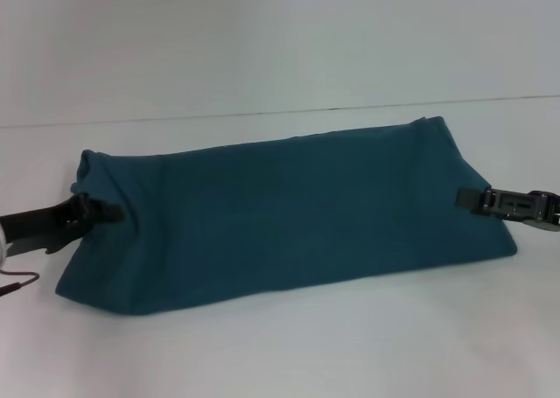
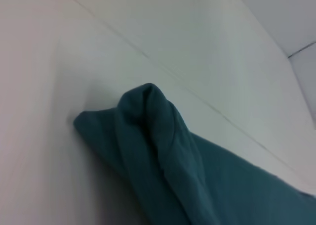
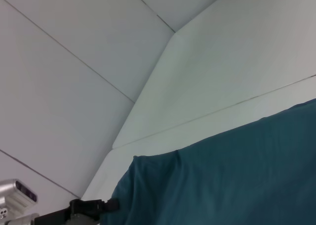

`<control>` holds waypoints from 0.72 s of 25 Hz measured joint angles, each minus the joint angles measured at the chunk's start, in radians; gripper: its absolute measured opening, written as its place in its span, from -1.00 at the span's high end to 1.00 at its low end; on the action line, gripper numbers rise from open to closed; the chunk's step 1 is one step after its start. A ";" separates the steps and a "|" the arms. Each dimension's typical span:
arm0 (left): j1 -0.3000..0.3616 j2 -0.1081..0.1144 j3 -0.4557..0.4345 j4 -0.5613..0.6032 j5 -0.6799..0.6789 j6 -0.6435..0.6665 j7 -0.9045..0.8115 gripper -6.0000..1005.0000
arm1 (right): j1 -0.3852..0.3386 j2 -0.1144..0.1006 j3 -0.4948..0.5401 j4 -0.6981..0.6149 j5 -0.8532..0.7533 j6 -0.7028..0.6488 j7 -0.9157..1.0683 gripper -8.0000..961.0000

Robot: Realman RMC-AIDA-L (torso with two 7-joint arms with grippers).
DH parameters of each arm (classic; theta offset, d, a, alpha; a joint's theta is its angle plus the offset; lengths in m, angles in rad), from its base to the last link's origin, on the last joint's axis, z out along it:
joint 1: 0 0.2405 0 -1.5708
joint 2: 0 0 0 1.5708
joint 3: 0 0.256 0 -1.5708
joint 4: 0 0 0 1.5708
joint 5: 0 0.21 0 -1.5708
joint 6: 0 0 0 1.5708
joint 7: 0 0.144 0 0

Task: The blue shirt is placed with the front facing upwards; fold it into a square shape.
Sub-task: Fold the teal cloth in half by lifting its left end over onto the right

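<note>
The blue shirt (image 1: 289, 214) lies on the white table as a long folded band, plain teal side up, stretching from left to right. My left gripper (image 1: 112, 212) is at the band's left end, shut on puckered cloth there. My right gripper (image 1: 464, 199) reaches in over the right end and is shut on that edge. The left wrist view shows a bunched fold of the shirt (image 2: 163, 151) standing up from the table. In the right wrist view the shirt (image 3: 237, 175) fills the lower part, with the left gripper (image 3: 106, 204) far off at its end.
The white table (image 1: 280, 345) runs all around the shirt, with a seam line behind it where the back wall (image 1: 280, 39) begins. A thin dark cable (image 1: 17, 284) hangs by the left arm.
</note>
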 joint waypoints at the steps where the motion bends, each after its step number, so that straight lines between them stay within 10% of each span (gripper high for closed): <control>1: 0.008 0.004 -0.003 0.000 -0.015 0.005 0.004 0.84 | 0.000 0.000 0.000 0.000 0.000 0.000 0.000 -0.71; 18: 0.045 0.085 -0.294 0.014 0.144 -0.012 0.030 0.85 | -0.008 0.000 0.009 0.014 0.002 0.000 0.009 -0.71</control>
